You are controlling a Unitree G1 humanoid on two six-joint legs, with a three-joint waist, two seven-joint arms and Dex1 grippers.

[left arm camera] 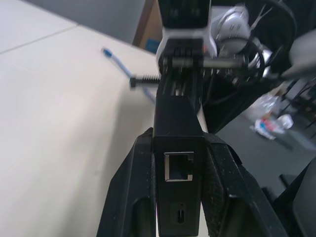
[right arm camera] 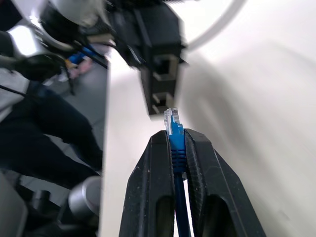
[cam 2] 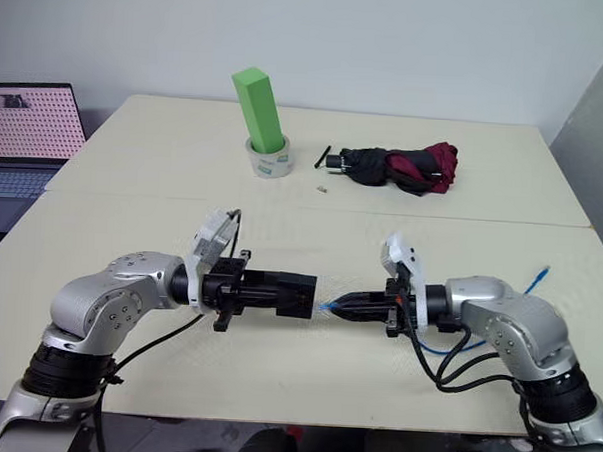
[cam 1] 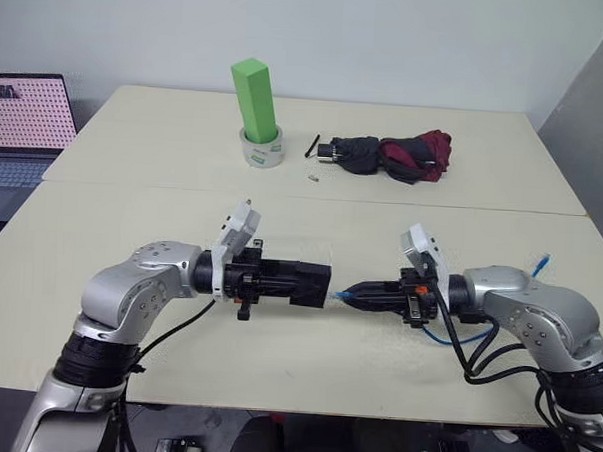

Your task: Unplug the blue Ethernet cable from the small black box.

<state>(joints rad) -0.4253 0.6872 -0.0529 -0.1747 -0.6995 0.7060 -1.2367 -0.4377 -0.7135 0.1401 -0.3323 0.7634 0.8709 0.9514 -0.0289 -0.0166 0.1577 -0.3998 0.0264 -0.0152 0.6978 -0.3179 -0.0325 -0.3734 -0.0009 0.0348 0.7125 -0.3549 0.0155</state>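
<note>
My left gripper [cam 1: 297, 283] is shut on the small black box [cam 1: 309, 283], holding it level above the table with its port side facing right. The port [left arm camera: 178, 166] stands empty in the left wrist view, with a finger [left arm camera: 129, 197] on each side of the box. My right gripper [cam 1: 344, 296] is shut on the blue Ethernet cable [right arm camera: 176, 145] just behind its clear plug [right arm camera: 171, 118]. The plug sits out of the box [right arm camera: 159, 74], a small gap away from it. The rest of the cable [cam 1: 447, 338] loops under my right arm, its far end [cam 1: 541, 265] lying on the table.
At the back of the table a green block [cam 1: 255, 96] stands in a roll of tape [cam 1: 263, 150]. A folded black-and-maroon umbrella [cam 1: 397, 156] lies to their right, with a small object [cam 1: 313, 175] nearby. A laptop [cam 1: 24, 124] sits far left.
</note>
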